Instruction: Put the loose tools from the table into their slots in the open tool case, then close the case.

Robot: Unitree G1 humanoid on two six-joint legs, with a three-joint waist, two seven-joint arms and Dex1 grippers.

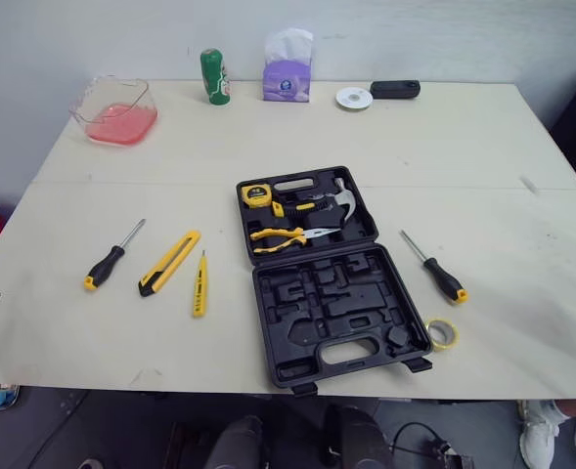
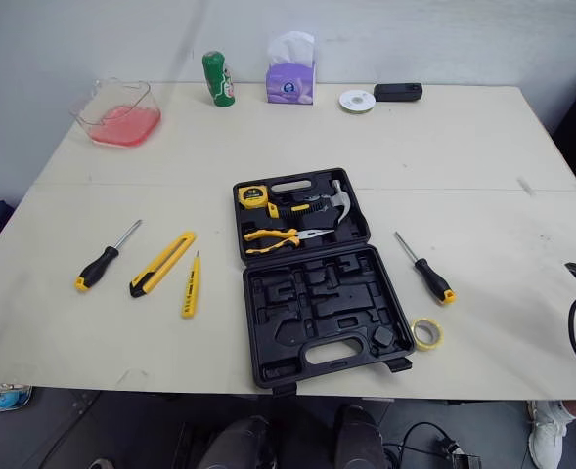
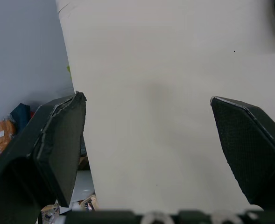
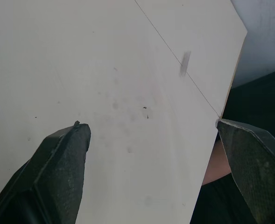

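Left eye view: the open tool case (image 1: 297, 337) lies mid-table (image 1: 444, 147), with tape measure (image 1: 256, 194), hammer (image 1: 319, 204) and pliers (image 1: 280, 237) seated in its far half. Loose on its left are a black-handled screwdriver (image 1: 109, 262), utility knife (image 1: 169, 262) and yellow tester pen (image 1: 199, 284). On its right are a second screwdriver (image 1: 436, 269) and a tape roll (image 1: 442, 333), the roll just beside the case's near corner. My left gripper (image 3: 146, 98) and right gripper (image 4: 149, 123) are both spread wide over bare table, near opposite edges.

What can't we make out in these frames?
Left gripper: eye views, cut off by the left picture edge bar one fingertip.
Right gripper: eye views, cut off by the right edge.
Tool case: empty slots' shapes, black on black in the eye views.
Can and tissue box: label text too small, eye views.
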